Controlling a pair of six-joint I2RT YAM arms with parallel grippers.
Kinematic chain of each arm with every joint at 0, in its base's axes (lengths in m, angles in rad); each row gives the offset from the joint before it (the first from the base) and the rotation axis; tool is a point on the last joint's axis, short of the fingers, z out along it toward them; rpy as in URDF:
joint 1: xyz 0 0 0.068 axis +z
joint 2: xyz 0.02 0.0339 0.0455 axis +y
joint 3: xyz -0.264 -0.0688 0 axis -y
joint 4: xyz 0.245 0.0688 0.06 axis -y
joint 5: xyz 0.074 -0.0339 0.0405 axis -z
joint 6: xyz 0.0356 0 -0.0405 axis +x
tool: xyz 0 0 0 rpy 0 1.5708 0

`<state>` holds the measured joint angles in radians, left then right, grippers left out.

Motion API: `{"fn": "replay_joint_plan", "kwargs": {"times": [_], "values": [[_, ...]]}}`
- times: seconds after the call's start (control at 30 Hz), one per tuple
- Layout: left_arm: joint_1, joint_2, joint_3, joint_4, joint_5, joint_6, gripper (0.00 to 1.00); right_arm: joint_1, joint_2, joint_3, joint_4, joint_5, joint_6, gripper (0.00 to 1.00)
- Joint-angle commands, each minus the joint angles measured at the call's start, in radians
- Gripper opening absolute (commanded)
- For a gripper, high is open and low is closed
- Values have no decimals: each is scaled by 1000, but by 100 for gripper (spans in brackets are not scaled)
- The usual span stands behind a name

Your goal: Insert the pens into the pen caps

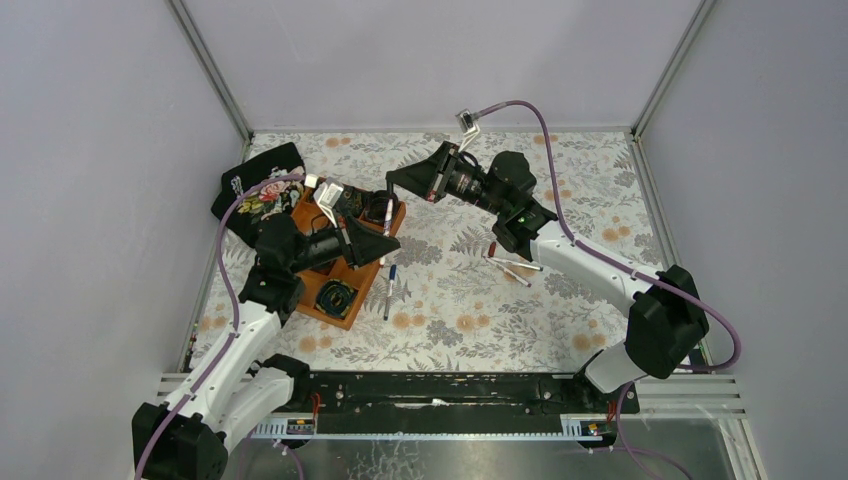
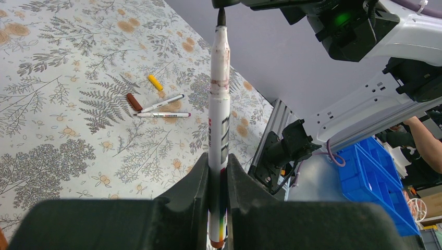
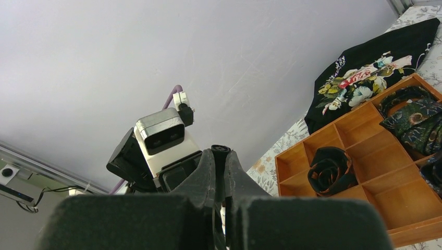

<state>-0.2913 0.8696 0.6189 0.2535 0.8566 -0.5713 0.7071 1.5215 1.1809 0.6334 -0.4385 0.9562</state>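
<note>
My left gripper [image 1: 383,238] [image 2: 218,164] is shut on a white pen [image 2: 219,104] and holds it up over the wooden tray. The pen's dark tip points at my right gripper [image 1: 393,186] [image 3: 219,156]. That gripper is shut on the black cap [image 3: 220,150], held right at the pen tip; I cannot tell whether the tip is inside it. Two more pens [image 2: 162,103] [image 1: 517,266] lie on the table with a red cap [image 2: 134,101] and a yellow cap [image 2: 155,82] beside them. Another pen with a blue end [image 1: 389,288] lies right of the tray.
A wooden compartment tray [image 1: 313,296] [image 3: 365,156] with rolled dark fabrics stands at the left. A black flowered cloth [image 1: 262,183] lies behind it. Grey walls enclose the table on three sides. Blue bins [image 2: 375,172] stand beyond the table's edge.
</note>
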Motion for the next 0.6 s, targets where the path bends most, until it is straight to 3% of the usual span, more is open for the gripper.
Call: {"fn": "replay_joint_plan", "kwargs": {"times": [0.0,0.57], "values": [[-3,-18,-10,72,16,-9,0,10,-18,33,38,-13,-21,0],[-3,-26,-14,81,20,-13,0,10,-19,32,33,-8,-33,0]]}}
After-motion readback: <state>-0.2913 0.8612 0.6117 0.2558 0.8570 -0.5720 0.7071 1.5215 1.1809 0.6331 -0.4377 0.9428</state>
